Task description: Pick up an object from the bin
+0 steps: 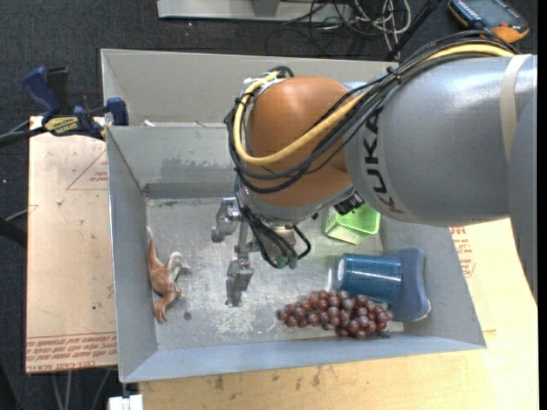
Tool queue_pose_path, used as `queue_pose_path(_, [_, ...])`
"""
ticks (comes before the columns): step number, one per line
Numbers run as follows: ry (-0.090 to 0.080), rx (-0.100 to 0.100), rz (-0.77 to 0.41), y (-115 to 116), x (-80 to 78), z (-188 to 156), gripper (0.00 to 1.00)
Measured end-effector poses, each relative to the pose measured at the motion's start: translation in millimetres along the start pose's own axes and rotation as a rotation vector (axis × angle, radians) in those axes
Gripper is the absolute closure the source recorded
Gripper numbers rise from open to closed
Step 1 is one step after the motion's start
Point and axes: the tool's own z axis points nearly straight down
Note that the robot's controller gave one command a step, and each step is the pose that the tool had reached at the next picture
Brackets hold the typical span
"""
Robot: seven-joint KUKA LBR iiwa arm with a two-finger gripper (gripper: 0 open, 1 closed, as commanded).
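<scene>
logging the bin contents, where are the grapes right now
In the camera view, the grapes lie low on the right, by the bin's near wall, just in front of the blue cup.

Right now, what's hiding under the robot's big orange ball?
A green plastic thing pokes out from under the orange cover, just behind the blue cup. The rest of it is covered, so I can't tell what it is.
</scene>
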Motion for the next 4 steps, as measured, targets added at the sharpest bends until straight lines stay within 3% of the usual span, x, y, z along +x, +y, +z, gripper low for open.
queue_pose_path(1, [-0.003, -0.001, 0.169, -1, 10.9, 53, 0.00])
queue_pose_path(2, [0.010, 0.004, 0.215, -2, 20.7, 87, 0.00])
queue_pose_path(3, [-0.007, -0.003, 0.160, 9, 0.3, 145, 1.00])
queue_pose_path(4, [-0.007, -0.004, 0.160, 9, 0.4, 145, 1.00])
